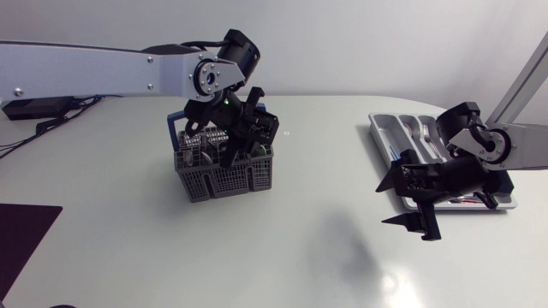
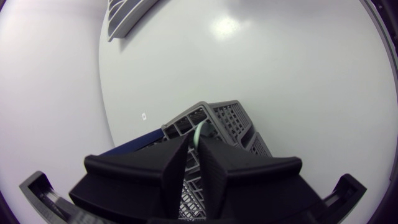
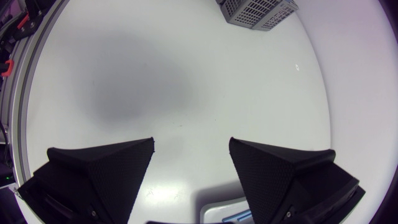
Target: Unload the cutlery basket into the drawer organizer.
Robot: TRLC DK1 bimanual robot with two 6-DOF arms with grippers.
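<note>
The dark grey cutlery basket (image 1: 227, 178) stands left of the table's middle. My left gripper (image 1: 238, 139) reaches down into it from above. In the left wrist view its fingers (image 2: 180, 155) stand nearly together over the basket (image 2: 230, 118), pinching a pale green cutlery handle (image 2: 198, 132) between their tips. The grey drawer organizer (image 1: 382, 128) lies at the right with some cutlery (image 1: 424, 133) in its compartments. My right gripper (image 1: 382, 205) hangs open and empty at the organizer's near left corner. In the right wrist view its gripper (image 3: 190, 143) spreads wide over bare table, with the basket (image 3: 258, 11) far ahead.
A dark mat (image 1: 21, 239) lies at the table's front left corner. A corner of the organizer (image 3: 217, 211) shows low between the right fingers. Bare white tabletop lies between the basket and the organizer.
</note>
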